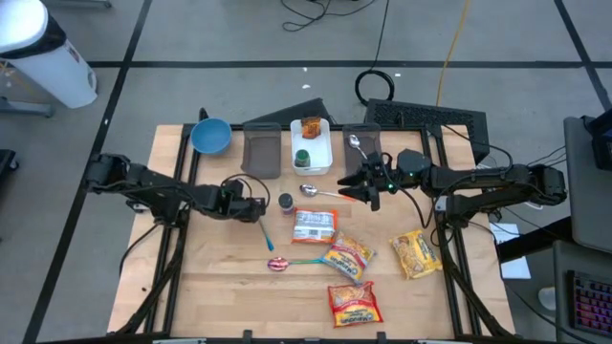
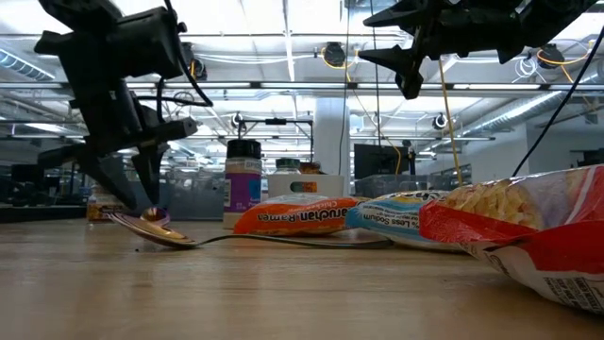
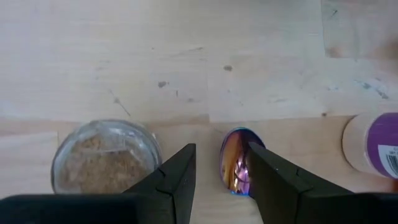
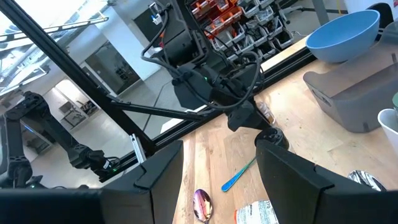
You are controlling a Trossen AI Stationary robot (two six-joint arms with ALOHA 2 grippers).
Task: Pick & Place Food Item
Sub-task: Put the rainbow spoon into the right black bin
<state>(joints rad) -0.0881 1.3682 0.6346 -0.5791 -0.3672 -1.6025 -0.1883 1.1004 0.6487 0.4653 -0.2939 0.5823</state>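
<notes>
The left gripper (image 1: 260, 207) sits low over the wooden table (image 1: 210, 277), at about 9 o'clock from its middle. Its jaws are parted and grip nothing. In the left wrist view the shiny iridescent bowl of a blue-handled spoon (image 3: 235, 163) lies on the boards between the two dark fingers (image 3: 177, 180), close against one of them.

The right gripper (image 1: 359, 186) hangs above the table at about 1 o'clock from the middle, jaws apart and empty.

The food lies clear of both pairs of jaws. There are four noodle packets:
- A white, red and blue one (image 1: 314, 225) lies near the table's middle, at 4 o'clock from the left gripper.
- An orange-yellow one (image 1: 347, 256) lies just past it toward 5 o'clock.
- A red one (image 1: 354, 304) lies by the 6 o'clock edge.
- A yellow one (image 1: 414, 253) lies at 4 o'clock, below the right arm.

A small purple-labelled bottle with a dark lid (image 1: 285, 202) stands just beside the left gripper at 3 o'clock. An open glass jar of brown powder (image 3: 102, 163) stands close on the gripper's other side.

There are four spoons: the blue-handled one, a teal-handled one with a pinkish bowl (image 1: 287, 263), a silver one (image 1: 317, 191) with an orange handle end just left of the right gripper, and one resting in a grey container (image 1: 361, 145).

Along the 12 o'clock edge stand a blue bowl (image 1: 210, 136), a second grey container (image 1: 261, 150), and a white tray (image 1: 323, 158) holding an orange packet and a green-lidded item. The bottle and the silver spoon lie between the two grippers
</notes>
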